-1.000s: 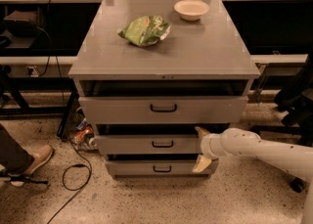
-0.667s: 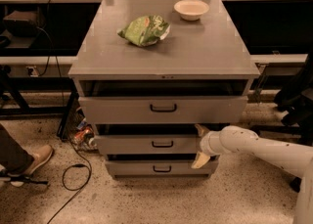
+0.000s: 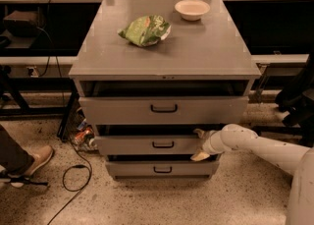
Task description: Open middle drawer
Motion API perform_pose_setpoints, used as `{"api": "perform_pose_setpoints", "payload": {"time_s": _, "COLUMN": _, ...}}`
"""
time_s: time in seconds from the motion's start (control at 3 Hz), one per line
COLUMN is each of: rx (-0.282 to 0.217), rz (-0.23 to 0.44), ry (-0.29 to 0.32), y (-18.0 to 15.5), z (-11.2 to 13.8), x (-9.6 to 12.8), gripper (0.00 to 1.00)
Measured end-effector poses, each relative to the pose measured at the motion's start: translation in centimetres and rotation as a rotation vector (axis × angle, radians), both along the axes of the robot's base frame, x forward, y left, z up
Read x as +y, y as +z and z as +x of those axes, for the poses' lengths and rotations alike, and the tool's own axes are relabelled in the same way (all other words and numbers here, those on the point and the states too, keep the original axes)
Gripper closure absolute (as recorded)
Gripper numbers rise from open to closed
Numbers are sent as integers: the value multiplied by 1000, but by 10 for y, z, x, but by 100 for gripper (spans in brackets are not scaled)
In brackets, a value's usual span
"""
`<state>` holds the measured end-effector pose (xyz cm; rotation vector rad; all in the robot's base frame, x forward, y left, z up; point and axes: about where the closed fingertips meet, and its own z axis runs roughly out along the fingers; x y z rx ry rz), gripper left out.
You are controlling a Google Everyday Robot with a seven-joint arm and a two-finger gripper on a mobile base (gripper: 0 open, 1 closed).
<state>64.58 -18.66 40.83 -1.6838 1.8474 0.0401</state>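
Speckled floor [image 3: 196, 199] spreads before the middle drawer [image 3: 147, 145], gripper [image 3: 199, 145] at its right edge.

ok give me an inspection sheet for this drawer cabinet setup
surface: grey cabinet top, carrying two items
job's things: middle drawer, black handle free, dark gap above the front, not pulled far out
clutter: green bag and white bowl on top; small litter on the floor at left
grippers: gripper at the middle drawer front's right end
cables: black cable looped on the floor
surroundings: a shoe at far left, speckled floor
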Motion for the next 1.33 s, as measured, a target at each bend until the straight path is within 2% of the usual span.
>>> {"api": "perform_pose_setpoints", "payload": {"time_s": 0.33, "rx": 27, "rz": 4, "ry": 3, "y": -8, "z": -4, "x": -5, "gripper": 53}}
{"api": "perform_pose_setpoints", "payload": {"time_s": 1.0, "rx": 27, "rz": 4, "ry": 3, "y": 4, "z": -4, "x": -5, "gripper": 100}}
{"api": "perform_pose_setpoints", "payload": {"time_s": 1.33, "rx": 32, "rz": 5, "ry": 11, "y": 4, "z": -15, "x": -5, "gripper": 100}}
